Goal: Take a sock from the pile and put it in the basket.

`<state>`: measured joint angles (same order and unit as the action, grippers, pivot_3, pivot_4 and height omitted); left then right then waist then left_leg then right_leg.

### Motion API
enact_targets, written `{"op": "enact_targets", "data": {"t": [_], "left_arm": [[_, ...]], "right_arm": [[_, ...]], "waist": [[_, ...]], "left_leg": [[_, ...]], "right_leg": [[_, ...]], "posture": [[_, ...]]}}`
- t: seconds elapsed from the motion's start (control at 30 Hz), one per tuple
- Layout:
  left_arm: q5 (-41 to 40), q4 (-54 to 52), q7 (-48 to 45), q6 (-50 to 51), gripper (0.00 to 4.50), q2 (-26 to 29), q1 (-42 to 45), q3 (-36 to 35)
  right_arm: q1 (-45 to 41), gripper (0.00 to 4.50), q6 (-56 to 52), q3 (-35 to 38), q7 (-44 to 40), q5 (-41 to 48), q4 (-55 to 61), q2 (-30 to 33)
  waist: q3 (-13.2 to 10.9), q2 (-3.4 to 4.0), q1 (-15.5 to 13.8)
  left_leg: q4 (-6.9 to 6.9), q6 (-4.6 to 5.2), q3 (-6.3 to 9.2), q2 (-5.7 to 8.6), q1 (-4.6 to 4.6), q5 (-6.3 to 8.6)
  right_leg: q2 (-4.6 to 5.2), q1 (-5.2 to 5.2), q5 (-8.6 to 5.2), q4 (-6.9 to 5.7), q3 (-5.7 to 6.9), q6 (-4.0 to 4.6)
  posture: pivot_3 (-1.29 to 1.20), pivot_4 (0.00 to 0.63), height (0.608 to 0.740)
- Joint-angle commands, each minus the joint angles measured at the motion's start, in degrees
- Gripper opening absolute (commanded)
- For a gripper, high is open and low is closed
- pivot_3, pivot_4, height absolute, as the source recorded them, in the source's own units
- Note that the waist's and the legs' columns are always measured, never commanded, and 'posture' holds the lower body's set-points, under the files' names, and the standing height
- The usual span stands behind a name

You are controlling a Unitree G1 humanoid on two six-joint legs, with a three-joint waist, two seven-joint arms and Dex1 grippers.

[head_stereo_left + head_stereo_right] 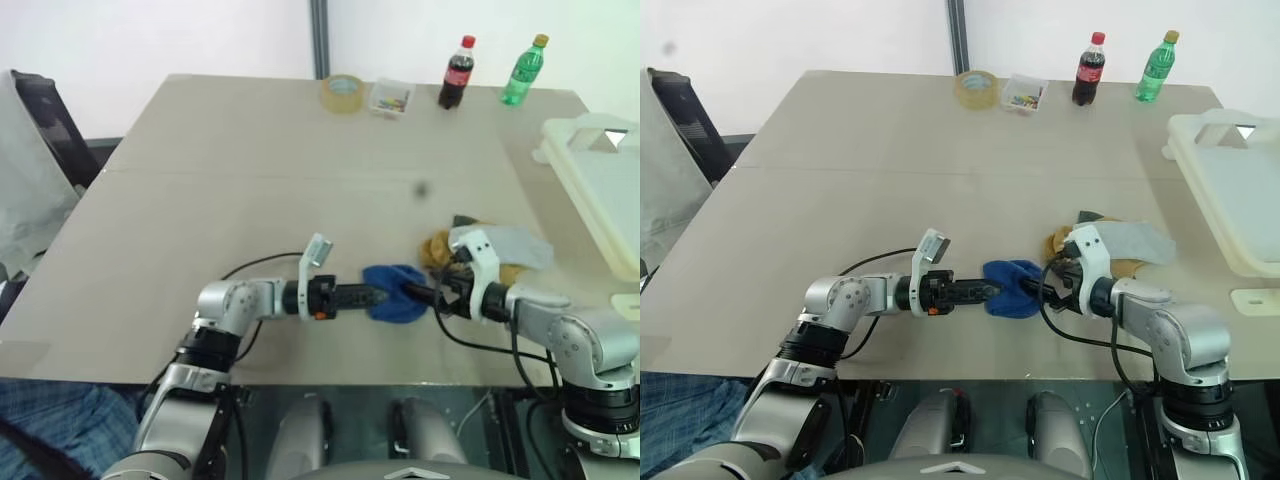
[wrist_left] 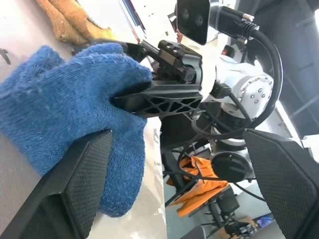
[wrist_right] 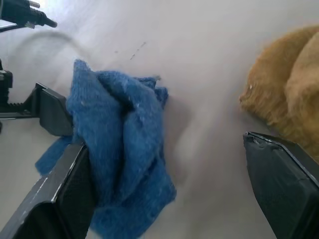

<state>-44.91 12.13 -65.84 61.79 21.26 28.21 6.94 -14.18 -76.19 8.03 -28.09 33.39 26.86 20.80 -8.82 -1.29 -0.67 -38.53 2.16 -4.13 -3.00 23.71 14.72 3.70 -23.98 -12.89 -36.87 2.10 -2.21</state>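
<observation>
The blue sock lies bunched on the table near its front edge, just left of the pile of mustard, grey and dark socks. My left gripper comes at it from the left, open, with one finger against the sock. From the right, my right gripper faces it, also open. One of its fingers touches the sock, and the other stands near a mustard sock. The cream basket stands at the table's right edge.
Along the far edge stand a tape roll, a small clear box, a cola bottle and a green bottle. A dark chair stands off the left side. Black cables trail from both wrists.
</observation>
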Motion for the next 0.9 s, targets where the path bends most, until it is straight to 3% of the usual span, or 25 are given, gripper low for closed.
{"op": "enact_targets", "data": {"t": [0.03, 0.27, 0.53, 0.67, 0.73, 0.9], "left_arm": [[0.9, 0.5, -0.3, -0.6, 4.50, -0.2, -0.5, 0.2], [1.5, 0.4, -0.5, -0.9, 4.50, -0.3, -0.9, 0.1], [3.1, -0.5, -0.2, -2.5, 4.50, 0.8, -1.4, 0.6], [16.8, -2.9, 1.0, -22.1, 4.50, 3.3, -4.3, 7.9], [16.9, -3.7, 0.8, -26.3, 4.50, 2.3, -4.9, 6.8], [25.8, -3.0, 3.9, -52.7, 4.50, -0.3, -6.0, 5.1]], "right_arm": [[1.8, 3.17, -5.6, -1.0, -1.7, 5.1, 3.0, 0.8], [1.8, 0.02, -7.8, -1.5, 0.4, 7.5, 1.2, -2.5], [0.1, 0.02, -8.2, 5.0, 3.3, 8.9, -2.1, -7.6], [0.3, 0.02, -5.2, 5.0, 4.9, 6.8, -2.4, -5.8], [0.6, 0.02, -4.6, 5.5, 5.5, 6.5, -2.5, -5.2], [1.9, 0.02, -2.3, 6.9, 5.5, 7.2, -0.5, -1.9]], "waist": [[0.0, 0.01, 0.0], [0.0, 0.02, 0.0], [0.0, 0.06, 0.5], [0.3, 0.32, 0.8], [0.4, 0.41, 0.7], [0.3, 0.43, 0.4]], "left_leg": [[0.00, 0.00, 0.00, 0.00, 0.01, 0.00], [-0.01, 0.00, -0.01, 0.00, 0.01, 0.00], [-0.03, 0.00, -0.01, -0.05, -0.02, 0.00], [-0.03, 0.00, -0.04, -0.02, -0.06, 0.00], [-0.05, 0.00, -0.05, -0.01, -0.12, 0.00], [-0.21, 0.02, -0.04, -0.06, -0.01, -0.01]], "right_leg": [[0.00, 0.00, 0.00, 0.00, 0.00, 0.00], [0.00, -0.01, 0.00, 0.00, -0.01, 0.00], [-0.04, -0.01, 0.01, -0.06, -0.02, 0.00], [-0.02, 0.03, 0.00, -0.06, -0.05, 0.03], [0.01, 0.12, -0.12, -0.05, -0.06, 0.24], [0.03, 0.08, -0.10, -0.03, -0.06, 0.28]], "posture": [[0.00, 0.150, 0.740], [0.00, 0.150, 0.740], [0.00, 0.150, 0.740], [0.00, 0.150, 0.740], [0.00, 0.150, 0.740], [0.00, 0.150, 0.740]]}}
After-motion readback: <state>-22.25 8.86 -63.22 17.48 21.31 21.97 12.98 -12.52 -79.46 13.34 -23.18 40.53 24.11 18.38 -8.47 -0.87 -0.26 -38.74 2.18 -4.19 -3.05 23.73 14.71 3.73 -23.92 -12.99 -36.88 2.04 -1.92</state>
